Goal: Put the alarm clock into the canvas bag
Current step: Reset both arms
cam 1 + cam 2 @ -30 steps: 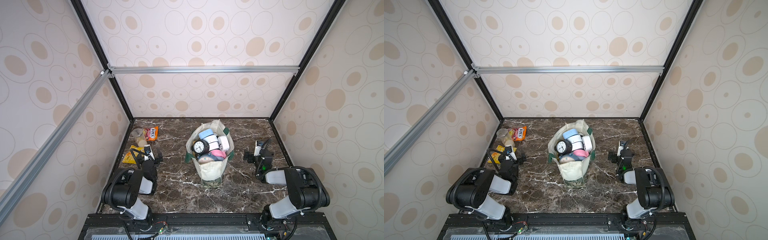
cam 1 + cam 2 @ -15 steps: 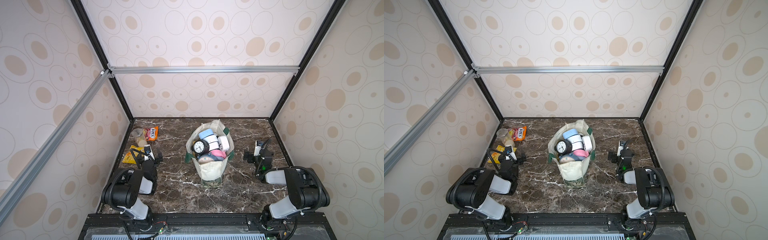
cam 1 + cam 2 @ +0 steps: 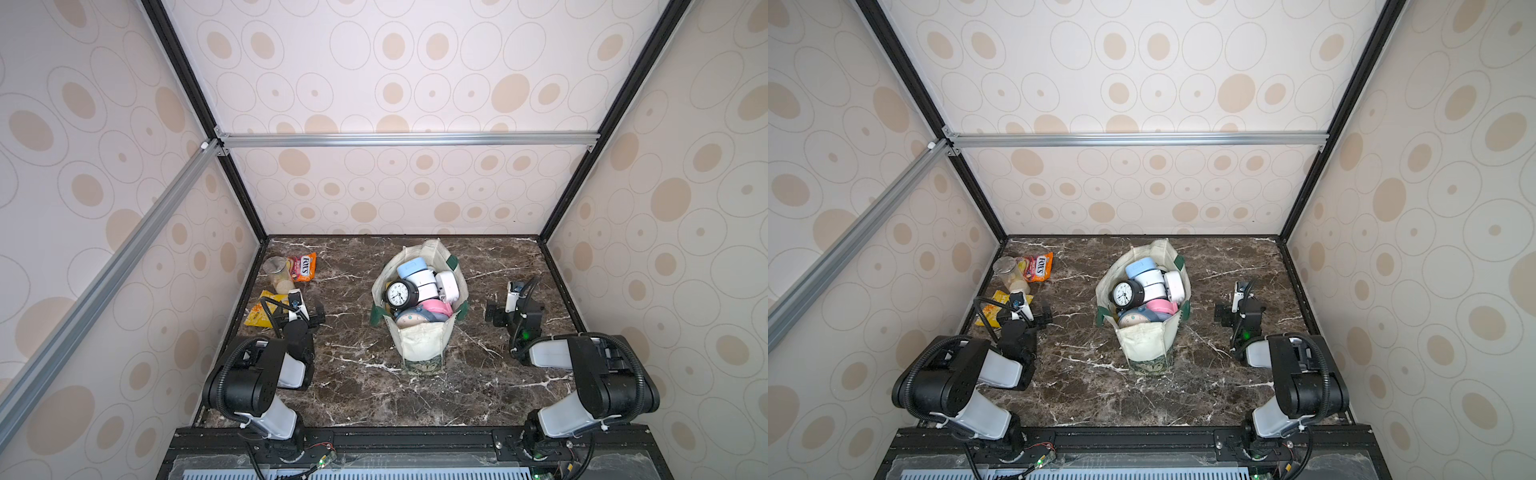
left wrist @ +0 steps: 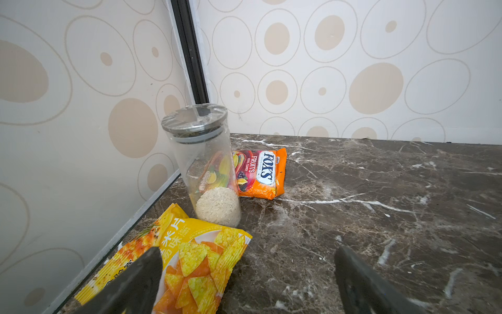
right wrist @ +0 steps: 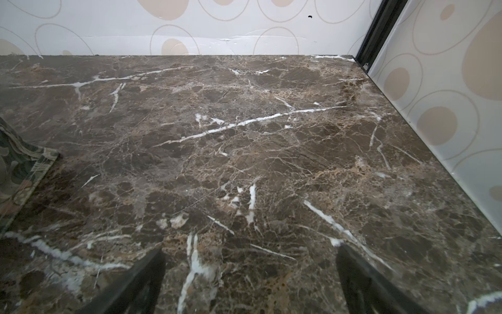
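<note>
Both grippers are spread wide and holding nothing: the left gripper (image 4: 250,285) hovers at the bag's 9 o'clock with one finger over the yellow chip bag (image 4: 195,261), and the right gripper (image 5: 250,282) is at 3 o'clock over the bare marble table (image 5: 244,136). The black alarm clock (image 3: 398,293) is already in the canvas bag (image 3: 419,347), face up on the other clocks (image 3: 424,278). A jar (image 4: 206,168) and a candy bag (image 4: 258,174) crowd the table's 10 o'clock corner, while the right side is open marble out to the edge.

R gripper (image 5: 250,250) spread wide, empty, over marble table (image 5: 244,130), w/ canvas bag (image 5: 19,168) patterned corner nearby.
</note>
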### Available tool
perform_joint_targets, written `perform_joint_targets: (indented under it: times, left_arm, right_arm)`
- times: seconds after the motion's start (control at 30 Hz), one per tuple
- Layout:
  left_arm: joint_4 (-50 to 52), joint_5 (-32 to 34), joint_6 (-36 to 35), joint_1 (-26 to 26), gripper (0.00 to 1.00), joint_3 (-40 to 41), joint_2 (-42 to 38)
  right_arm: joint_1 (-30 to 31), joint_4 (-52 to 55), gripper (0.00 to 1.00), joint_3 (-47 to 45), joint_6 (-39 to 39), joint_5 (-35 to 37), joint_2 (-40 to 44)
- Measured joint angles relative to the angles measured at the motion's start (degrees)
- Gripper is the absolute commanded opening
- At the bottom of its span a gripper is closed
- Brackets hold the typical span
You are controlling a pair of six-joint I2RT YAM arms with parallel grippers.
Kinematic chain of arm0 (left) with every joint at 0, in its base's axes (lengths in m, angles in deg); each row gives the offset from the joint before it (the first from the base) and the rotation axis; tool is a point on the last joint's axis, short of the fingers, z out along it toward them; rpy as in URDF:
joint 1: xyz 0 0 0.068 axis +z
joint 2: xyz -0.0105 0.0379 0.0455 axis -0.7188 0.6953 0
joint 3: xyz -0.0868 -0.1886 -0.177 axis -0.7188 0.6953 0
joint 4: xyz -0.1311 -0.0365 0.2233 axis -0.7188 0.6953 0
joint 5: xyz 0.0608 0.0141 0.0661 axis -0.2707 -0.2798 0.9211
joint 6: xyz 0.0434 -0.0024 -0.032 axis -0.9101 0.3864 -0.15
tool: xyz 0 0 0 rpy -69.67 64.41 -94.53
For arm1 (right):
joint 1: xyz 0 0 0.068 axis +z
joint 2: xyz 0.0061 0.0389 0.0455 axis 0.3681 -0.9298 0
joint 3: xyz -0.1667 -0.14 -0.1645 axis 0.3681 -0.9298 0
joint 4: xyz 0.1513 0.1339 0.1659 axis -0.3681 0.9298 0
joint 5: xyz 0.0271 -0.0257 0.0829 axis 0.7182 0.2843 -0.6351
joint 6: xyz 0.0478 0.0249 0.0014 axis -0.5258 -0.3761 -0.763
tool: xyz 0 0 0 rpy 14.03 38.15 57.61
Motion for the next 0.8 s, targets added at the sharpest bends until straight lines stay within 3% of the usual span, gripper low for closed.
perform_joint_targets:
  times: [0.8]
  left_arm:
    - [0.81, -0.02, 0.00, 0.00, 0.98, 0.00, 0.00]
  right_arm:
    - [0.02, 0.39, 1.00, 0.33, 0.17, 0.13, 0.00]
